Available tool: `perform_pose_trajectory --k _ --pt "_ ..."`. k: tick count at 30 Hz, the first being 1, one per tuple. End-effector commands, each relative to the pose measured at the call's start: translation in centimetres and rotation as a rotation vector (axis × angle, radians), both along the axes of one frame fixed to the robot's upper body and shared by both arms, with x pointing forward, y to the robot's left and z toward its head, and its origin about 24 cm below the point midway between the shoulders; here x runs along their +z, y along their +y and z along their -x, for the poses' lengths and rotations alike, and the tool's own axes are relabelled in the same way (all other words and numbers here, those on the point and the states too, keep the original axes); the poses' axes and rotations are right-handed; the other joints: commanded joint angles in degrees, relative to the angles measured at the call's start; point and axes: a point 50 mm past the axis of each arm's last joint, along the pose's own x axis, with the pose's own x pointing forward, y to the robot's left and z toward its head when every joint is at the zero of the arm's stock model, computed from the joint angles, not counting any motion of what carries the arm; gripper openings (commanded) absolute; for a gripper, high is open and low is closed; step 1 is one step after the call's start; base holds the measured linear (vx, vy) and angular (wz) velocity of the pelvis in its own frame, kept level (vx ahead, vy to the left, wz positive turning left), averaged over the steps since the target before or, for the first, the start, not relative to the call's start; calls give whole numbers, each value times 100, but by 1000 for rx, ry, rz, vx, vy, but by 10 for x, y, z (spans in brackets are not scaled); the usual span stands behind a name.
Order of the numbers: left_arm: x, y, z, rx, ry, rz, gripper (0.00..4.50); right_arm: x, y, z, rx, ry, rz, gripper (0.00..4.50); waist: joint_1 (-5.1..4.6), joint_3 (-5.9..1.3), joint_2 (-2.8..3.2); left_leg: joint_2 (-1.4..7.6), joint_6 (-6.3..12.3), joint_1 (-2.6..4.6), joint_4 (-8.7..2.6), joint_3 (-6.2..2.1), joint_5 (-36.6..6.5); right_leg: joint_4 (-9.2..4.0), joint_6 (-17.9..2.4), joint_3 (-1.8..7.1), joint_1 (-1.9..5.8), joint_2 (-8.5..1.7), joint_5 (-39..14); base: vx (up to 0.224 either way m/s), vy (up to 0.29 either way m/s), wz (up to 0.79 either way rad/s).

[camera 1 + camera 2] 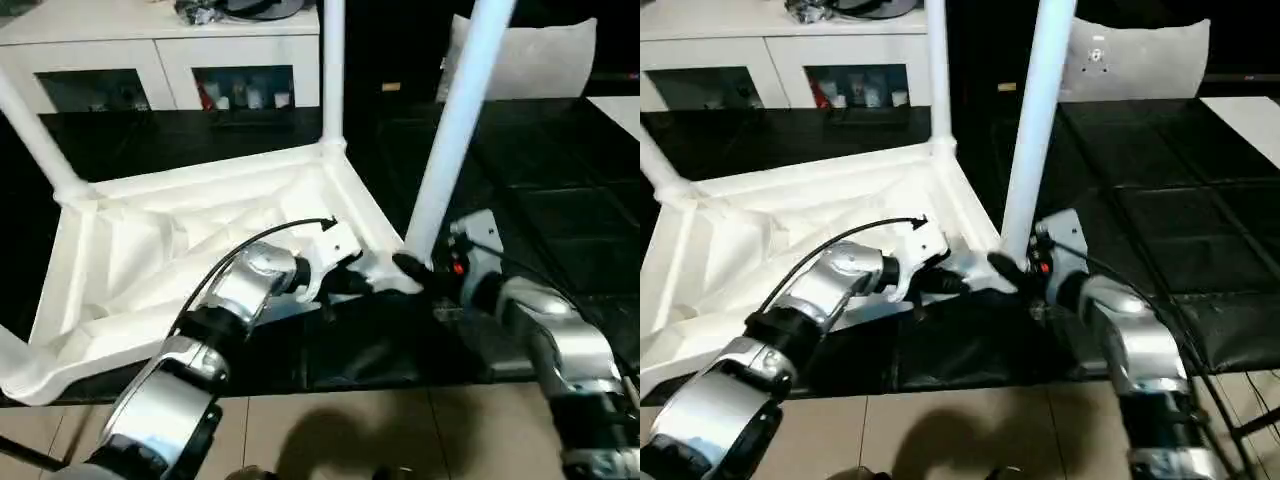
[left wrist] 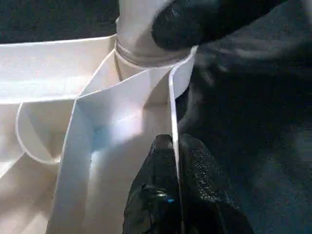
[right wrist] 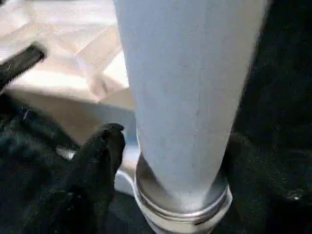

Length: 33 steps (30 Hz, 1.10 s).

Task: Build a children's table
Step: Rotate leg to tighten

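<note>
We see the children's table [image 1: 190, 250] lying upside down on the black counter [image 1: 560, 200], its ribbed underside facing up, in front of the white cabinet [image 1: 130, 60] with glass doors. Four legs stand in corner sockets: one [image 1: 332, 70] at the far corner by the cabinet, one [image 1: 35, 135] at the other far corner, one at the near left corner, and the near right leg [image 1: 455, 130] tilting up out of the near corner socket [image 3: 183, 204]. Our left gripper [image 2: 170, 161] is closed on the thin rim wall [image 2: 171, 107] of the table top, just beside that near socket, one finger on each side of the wall. Our right gripper [image 1: 412, 268] sits at the base of the near leg; one black finger [image 3: 100, 161] lies just beside the leg's collar with a gap between them, and we cannot tell how wide its jaws stand. A light cushion [image 1: 540, 55] rests beyond the table on the far side of the counter
</note>
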Motion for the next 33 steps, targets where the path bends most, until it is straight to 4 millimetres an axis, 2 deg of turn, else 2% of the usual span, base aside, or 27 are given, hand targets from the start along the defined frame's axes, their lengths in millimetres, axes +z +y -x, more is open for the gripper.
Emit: perform_pose_trajectory --k 1,2,4,7,10,12,14,16,18,28,33 --pt "18 -6 4 -157 -79 59 0 2 2 5 109 -2 -10 369 48 -393 -110 287 417 93 -385 -152 -1584 -508 -862 254 296 -386 -2391 0 0 0" --pt "17 -4 5 -172 -77 57 0 3 0 6 122 -8 -9 390 54 -390 -114 284 423 96 -386 -148 -1594 -510 -864 251 292 -381 -2408 0 0 0" --pt "17 0 7 -209 -72 43 0 5 -3 9 169 -9 -10 390 116 -393 -98 312 417 126 -388 -145 -1598 -508 -874 257 280 -391 -2440 0 0 0" --pt "17 12 14 -324 -51 20 0 10 -9 22 344 15 -4 390 214 -396 -95 354 428 125 -401 -137 -1579 -464 -924 272 283 -385 -2238 0 0 0" --pt "17 18 17 -395 -39 -2 0 10 -13 30 456 56 -29 390 277 -398 -102 355 434 126 -396 -127 -1553 -436 -1015 274 275 -395 -2128 0 0 0" --pt "17 21 19 -432 -34 -23 0 10 -13 33 515 86 -48 355 315 -395 -103 366 417 131 -400 -133 -1573 -436 -1020 278 275 -412 -2193 0 0 0" --pt "17 23 20 -455 -28 -31 0 11 -13 36 550 102 -63 355 335 -390 -104 362 393 136 -401 -133 -1581 -444 -1013 277 270 -408 -2257 0 0 0" --pt "17 24 22 -476 -23 -36 0 11 -13 37 583 101 -65 330 378 -398 -108 365 370 142 -399 -133 -1557 -445 -991 283 268 -418 -2291 0 0 0" --pt "17 24 22 -486 -23 -35 0 11 -11 38 596 122 -90 316 382 -399 -129 368 356 137 -404 -136 -1544 -435 -997 280 268 -413 -2270 0 0 0" --pt "18 24 23 -508 -19 -41 0 10 -7 40 642 142 -130 230 392 -401 -94 359 316 137 -402 -141 -1547 -446 -988 274 269 -415 -2300 0 0 0" --pt "17 25 22 -493 -7 -44 0 9 -5 44 661 163 -156 207 393 -397 -112 355 316 134 -404 -143 -1545 -446 -968 272 277 -414 -2348 0 0 0"
